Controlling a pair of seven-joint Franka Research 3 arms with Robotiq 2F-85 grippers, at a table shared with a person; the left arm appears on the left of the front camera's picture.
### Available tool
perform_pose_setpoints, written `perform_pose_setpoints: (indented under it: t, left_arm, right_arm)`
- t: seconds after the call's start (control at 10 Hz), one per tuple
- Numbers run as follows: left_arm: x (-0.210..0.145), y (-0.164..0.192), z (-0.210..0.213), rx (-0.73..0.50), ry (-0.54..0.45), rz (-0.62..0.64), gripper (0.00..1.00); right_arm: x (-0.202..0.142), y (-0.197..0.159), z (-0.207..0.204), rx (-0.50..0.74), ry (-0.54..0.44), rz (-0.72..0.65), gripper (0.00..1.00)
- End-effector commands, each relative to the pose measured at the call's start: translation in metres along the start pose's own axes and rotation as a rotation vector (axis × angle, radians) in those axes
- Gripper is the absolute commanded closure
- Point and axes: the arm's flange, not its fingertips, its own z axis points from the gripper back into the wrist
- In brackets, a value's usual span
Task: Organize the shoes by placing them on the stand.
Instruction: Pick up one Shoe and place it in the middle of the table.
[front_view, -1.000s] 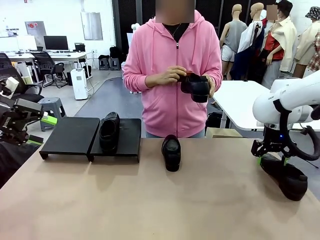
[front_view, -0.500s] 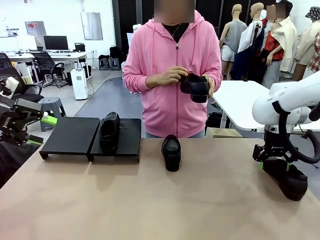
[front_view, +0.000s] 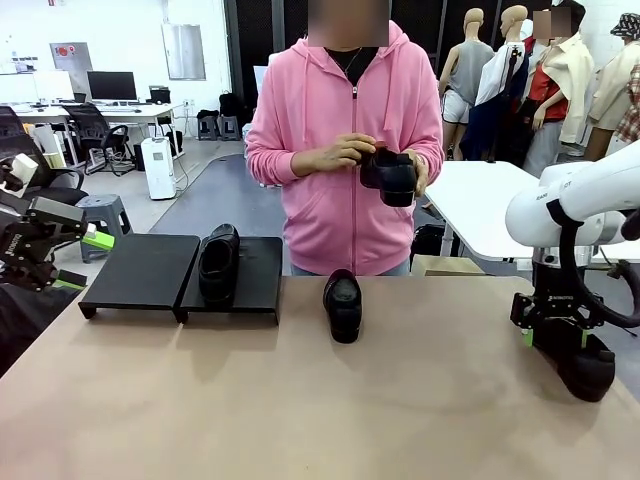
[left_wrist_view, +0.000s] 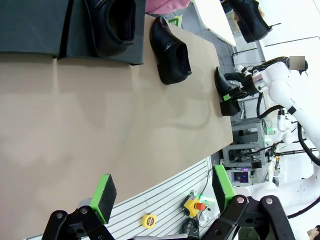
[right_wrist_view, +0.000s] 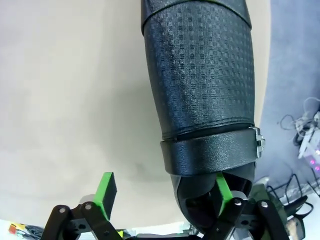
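Right wrist view: the right tool (right_wrist_view: 164, 194) is spread wide about the heel of a glossy black leather loafer (right_wrist_view: 200, 75) at the tan desk's (right_wrist_view: 65, 100) right edge. One green pad is set at its opening and nothing is gripped yet, apparently so that the wall can be pinched. The left tool (left_wrist_view: 162, 192) is held open and empty beside the desk; a second loafer (front_view: 218, 262) is set on the low matte black two-panel stand (front_view: 140, 270), a third loafer (front_view: 343, 305) lies mid-desk, a fourth loafer (front_view: 393, 172) is held by the person (front_view: 345, 110), and no writing can be read.

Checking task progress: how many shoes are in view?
4 shoes: one on the stand, one mid-table, one at the table's right edge at the right gripper, one in the person's hands, which may hide another.
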Motion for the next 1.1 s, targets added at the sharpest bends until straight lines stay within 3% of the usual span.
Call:
perform_pose_setpoints:
  t: [0.0,0.7,1.0]
  left_arm:
    - [0.001,-0.001,0.000,-0.020,-0.004,0.006,0.00]
    - [0.001,-0.001,0.000,-0.020,-0.004,0.006,0.00]
    - [0.001,-0.001,0.000,-0.020,-0.004,0.006,0.00]
  right_arm:
    - [0.000,0.001,0.006,-0.021,-0.027,0.024,1.00]
    - [-0.001,-0.001,0.008,-0.024,-0.061,-0.017,1.00]
    - [-0.011,-0.014,0.024,0.067,-0.166,-0.088,1.00]
